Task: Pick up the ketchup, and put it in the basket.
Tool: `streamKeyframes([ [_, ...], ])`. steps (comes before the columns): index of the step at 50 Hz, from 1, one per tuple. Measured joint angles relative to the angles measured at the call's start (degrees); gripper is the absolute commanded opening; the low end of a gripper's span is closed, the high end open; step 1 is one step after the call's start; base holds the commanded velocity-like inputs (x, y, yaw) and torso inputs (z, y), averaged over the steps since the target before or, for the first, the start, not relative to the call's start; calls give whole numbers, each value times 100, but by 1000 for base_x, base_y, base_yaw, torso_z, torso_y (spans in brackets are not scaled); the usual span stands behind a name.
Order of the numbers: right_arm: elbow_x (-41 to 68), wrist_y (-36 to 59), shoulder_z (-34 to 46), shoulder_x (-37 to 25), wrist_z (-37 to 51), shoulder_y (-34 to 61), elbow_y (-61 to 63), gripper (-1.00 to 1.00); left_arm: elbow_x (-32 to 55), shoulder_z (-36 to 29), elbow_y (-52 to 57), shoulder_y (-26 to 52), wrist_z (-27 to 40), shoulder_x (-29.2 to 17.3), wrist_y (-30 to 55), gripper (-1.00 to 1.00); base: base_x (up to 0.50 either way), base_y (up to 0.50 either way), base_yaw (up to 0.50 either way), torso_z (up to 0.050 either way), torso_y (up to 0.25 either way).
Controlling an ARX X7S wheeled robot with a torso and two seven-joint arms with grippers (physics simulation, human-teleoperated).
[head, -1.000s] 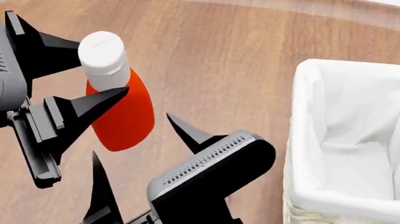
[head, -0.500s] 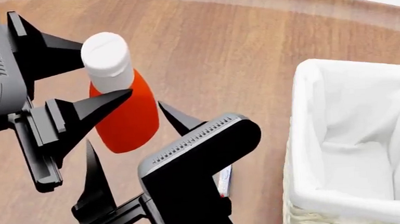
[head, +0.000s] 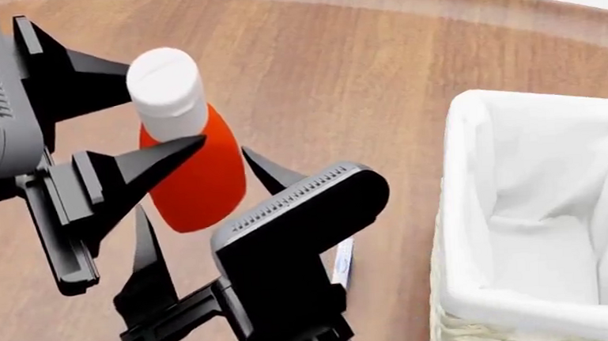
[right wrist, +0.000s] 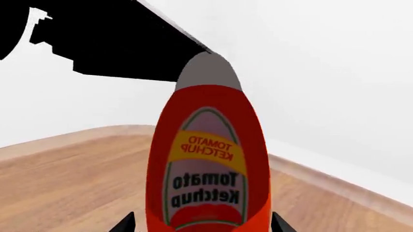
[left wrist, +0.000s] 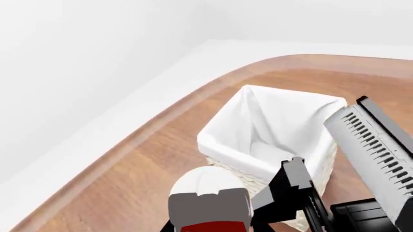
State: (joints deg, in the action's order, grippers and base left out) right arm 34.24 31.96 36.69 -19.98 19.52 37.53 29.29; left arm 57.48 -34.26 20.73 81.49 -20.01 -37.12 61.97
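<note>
The left gripper (head: 136, 109) was clamped on the neck of the ketchup (head: 197, 177), holding it above the wooden table (head: 361, 72). The right gripper (head: 195, 209) stood spread around the bottle's lower body, apparently without touching it. The pickup looked done; carrying it right to the basket (head: 476, 207) remained.
</note>
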Motion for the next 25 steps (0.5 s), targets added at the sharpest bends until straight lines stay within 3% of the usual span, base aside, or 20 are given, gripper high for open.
streamKeyframes([
  [21,-43,-259,61,131,-115,6,-484,100,140,17,63,2,47,0,19,-100,0,0,0,0,0],
  [22,-42,-263,60,133,-112,6,-491,-100,143,17,63,1,51,-1,20,-100,0,0,0,0,0],
  [25,-10,-271,48,127,-70,6,-504,-100,172,16,58,1,69,-10,24,-100,0,0,0,0,0],
])
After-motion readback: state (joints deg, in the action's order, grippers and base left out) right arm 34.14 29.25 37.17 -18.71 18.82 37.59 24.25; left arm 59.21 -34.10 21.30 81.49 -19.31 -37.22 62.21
